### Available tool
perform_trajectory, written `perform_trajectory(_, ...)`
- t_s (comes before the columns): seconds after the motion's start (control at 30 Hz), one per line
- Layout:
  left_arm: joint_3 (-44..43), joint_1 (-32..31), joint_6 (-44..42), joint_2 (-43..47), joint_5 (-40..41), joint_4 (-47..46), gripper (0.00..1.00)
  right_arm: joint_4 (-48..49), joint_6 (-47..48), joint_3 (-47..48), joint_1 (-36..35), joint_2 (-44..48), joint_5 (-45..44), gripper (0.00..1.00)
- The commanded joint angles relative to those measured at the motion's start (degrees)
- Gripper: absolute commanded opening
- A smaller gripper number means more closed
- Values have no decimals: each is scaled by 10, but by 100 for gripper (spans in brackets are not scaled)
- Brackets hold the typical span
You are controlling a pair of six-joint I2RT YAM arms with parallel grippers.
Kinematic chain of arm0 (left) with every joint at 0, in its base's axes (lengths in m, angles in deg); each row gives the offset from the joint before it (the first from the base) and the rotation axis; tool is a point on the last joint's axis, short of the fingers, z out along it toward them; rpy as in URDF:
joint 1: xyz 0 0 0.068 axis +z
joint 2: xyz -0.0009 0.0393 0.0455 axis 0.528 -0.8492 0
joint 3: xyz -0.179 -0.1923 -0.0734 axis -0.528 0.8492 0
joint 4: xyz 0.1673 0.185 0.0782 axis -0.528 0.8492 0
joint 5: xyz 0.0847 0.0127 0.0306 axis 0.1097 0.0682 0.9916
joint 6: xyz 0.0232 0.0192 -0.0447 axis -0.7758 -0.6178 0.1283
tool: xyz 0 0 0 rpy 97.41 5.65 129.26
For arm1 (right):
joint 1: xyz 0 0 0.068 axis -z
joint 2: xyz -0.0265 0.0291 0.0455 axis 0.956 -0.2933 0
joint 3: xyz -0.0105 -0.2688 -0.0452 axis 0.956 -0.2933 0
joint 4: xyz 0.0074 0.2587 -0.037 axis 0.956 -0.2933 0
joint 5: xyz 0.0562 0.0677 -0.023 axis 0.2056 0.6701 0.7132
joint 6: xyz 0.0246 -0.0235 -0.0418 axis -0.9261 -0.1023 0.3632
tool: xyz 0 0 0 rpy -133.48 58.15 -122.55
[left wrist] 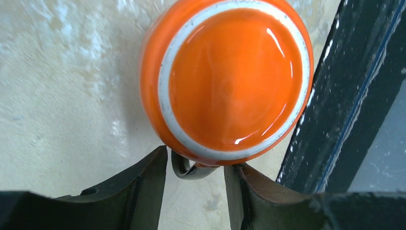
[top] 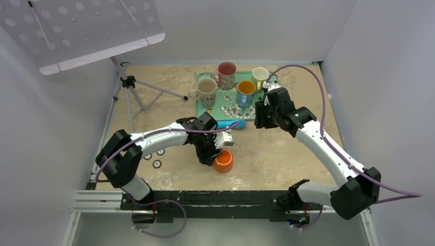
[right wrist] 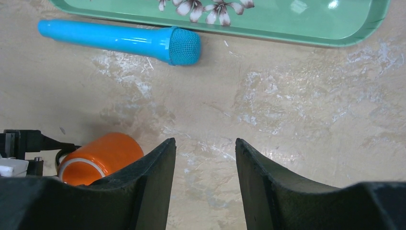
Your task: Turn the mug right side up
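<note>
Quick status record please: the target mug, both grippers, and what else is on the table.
mug: orange mug, base up on the table, off the tray
handle: between the left gripper's fingers
left gripper: open, straddling the handle
right gripper: open, empty, over bare table
green tray: four upright mugs
blue microphone: lying along the tray's near edge
task: mug not yet turned

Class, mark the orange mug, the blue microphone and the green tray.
orange mug (left wrist: pixel 234 81): left wrist view, on its glossy base.
blue microphone (right wrist: pixel 119 39): right wrist view, on its handle.
green tray (right wrist: pixel 287 21): right wrist view, on its bare floor.
</note>
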State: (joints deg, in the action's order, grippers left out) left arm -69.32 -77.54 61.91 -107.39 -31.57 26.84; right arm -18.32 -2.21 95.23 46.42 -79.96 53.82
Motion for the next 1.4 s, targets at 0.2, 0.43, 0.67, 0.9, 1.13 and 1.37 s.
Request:
perform_trajectory(0.2,34,-35,70,-14,4,-205,44,0,-14,-23,0,49,-18,53)
perform_trajectory(0.43,46,-35,61,-34,-5,-274,37,-11,-25,-33,0,66,-16,53)
perform_trajectory(0.67,42,-34,86,-35,-55,-278,0,-25,-31,-19,0,67,-15,53)
perform_trajectory(0.9,-89,38,180,1,-170,-138,0,14,-94,-38,2,149,39,73)
perform_trajectory(1.13,-260,96,337,11,-280,-58,0,244,-275,-111,11,215,218,95)
perform_trajectory(1.37,-336,133,470,0,-332,-105,0,396,-387,-149,11,222,229,94)
